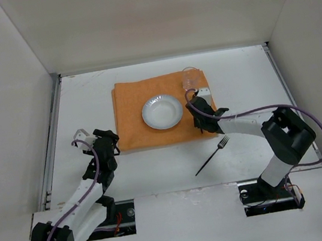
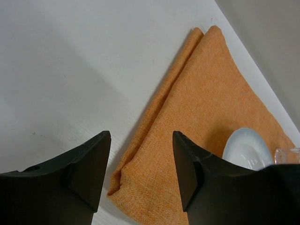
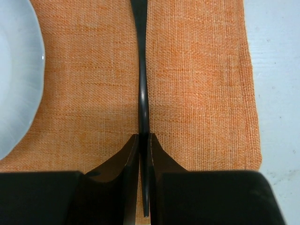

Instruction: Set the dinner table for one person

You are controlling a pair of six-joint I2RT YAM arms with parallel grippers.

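The white dinner table (image 1: 85,101) carries an orange placemat (image 1: 132,109) with a white plate (image 1: 162,112) on it. My right gripper (image 3: 144,137) is shut on the thin black handle of a utensil (image 3: 142,93), low over the placemat (image 3: 197,84) just right of the plate (image 3: 16,75). The utensil's head runs out of view. In the top view this gripper (image 1: 194,106) sits between the plate and the placemat's right edge. My left gripper (image 2: 141,133) is open and empty above the placemat's near-left corner (image 2: 126,183), also seen from above (image 1: 113,141).
A black fork (image 1: 213,153) lies on the table in front of the placemat, to the right. A clear glass (image 1: 190,78) stands at the placemat's far right corner. Metal rails (image 1: 53,130) and white walls close in the table's sides.
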